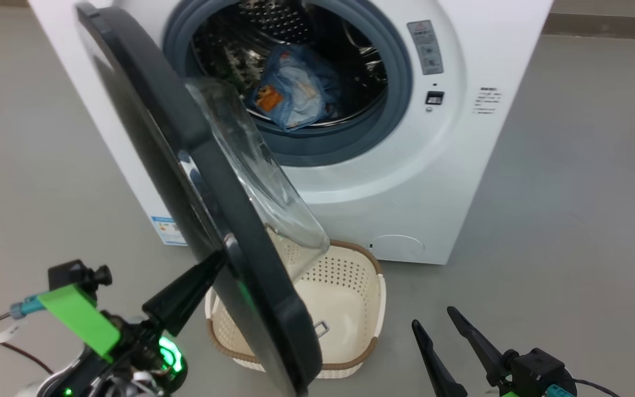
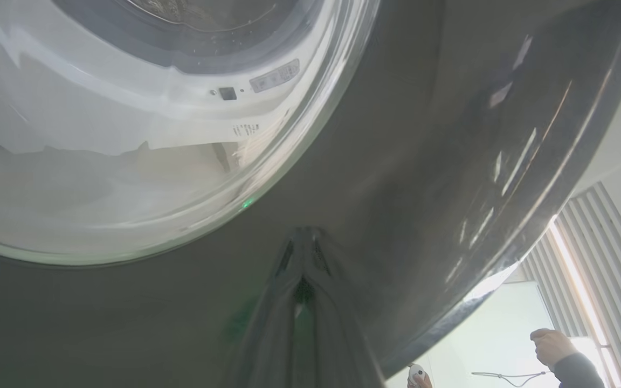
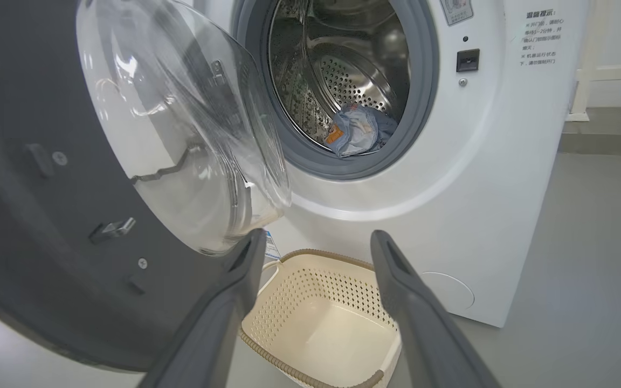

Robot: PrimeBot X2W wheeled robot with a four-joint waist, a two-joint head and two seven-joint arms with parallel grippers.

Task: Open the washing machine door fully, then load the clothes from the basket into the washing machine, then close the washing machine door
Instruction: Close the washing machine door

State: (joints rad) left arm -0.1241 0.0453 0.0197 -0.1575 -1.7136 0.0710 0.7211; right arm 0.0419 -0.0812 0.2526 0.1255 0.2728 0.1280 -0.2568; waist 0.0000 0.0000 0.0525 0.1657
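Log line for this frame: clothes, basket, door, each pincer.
clothes in drum | basket empty | door part open | left pincer shut, tip against door's outside | right pincer open, free

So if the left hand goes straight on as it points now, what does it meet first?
The washing machine door: the left hand seems to be touching its black outer face, fingertips together.

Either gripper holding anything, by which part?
Nothing held. Left gripper, shut, touches the outer face of the round glossy black-rimmed washing machine door; right gripper open.
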